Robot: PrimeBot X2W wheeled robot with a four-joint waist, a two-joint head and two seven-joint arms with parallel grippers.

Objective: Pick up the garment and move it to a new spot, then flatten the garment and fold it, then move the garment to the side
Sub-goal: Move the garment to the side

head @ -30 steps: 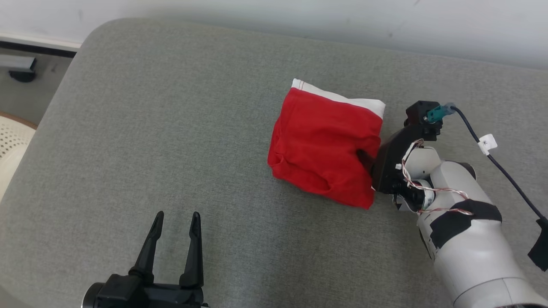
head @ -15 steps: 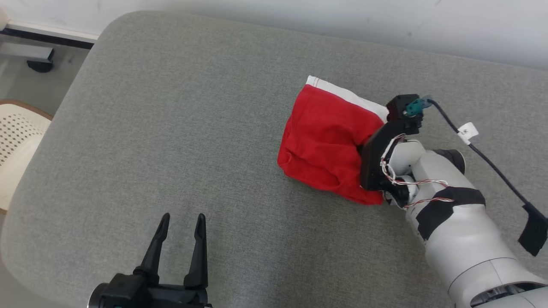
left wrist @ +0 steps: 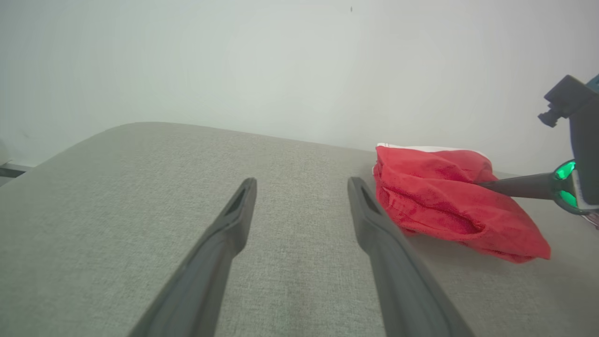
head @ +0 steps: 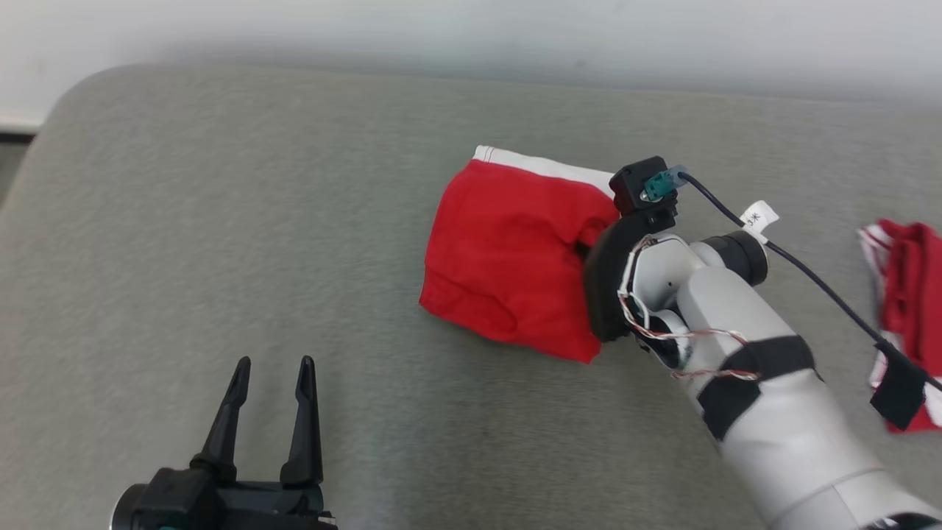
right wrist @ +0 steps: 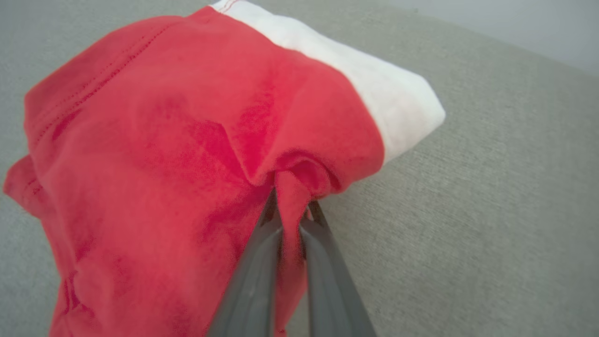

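Observation:
The garment (head: pixel 508 250) is a folded red piece with a white band along its far edge, lying on the grey padded surface (head: pixel 221 243). My right gripper (head: pixel 583 254) reaches in from the right and is shut on a pinched fold at the garment's right edge. In the right wrist view the two fingers (right wrist: pixel 262 252) squeeze red cloth (right wrist: pixel 164 140) between them, with their tips (right wrist: pixel 291 206) buried in the fold. My left gripper (head: pixel 272 364) hovers open and holds nothing at the lower left, well clear of the garment (left wrist: pixel 435 201). Between its spread fingers (left wrist: pixel 302 185) I see bare grey surface.
Another red and white cloth (head: pixel 909 280) lies at the right edge of the surface. A dark cable (head: pixel 809 272) trails from the right wrist. A pale wall (head: pixel 471 29) runs behind, and the surface's rounded corner (head: pixel 51 132) is at the far left.
My right gripper has closed on the garment's right edge, bunching the cloth there. The head camera has shifted, bringing the second cloth into view. The left gripper stays open.

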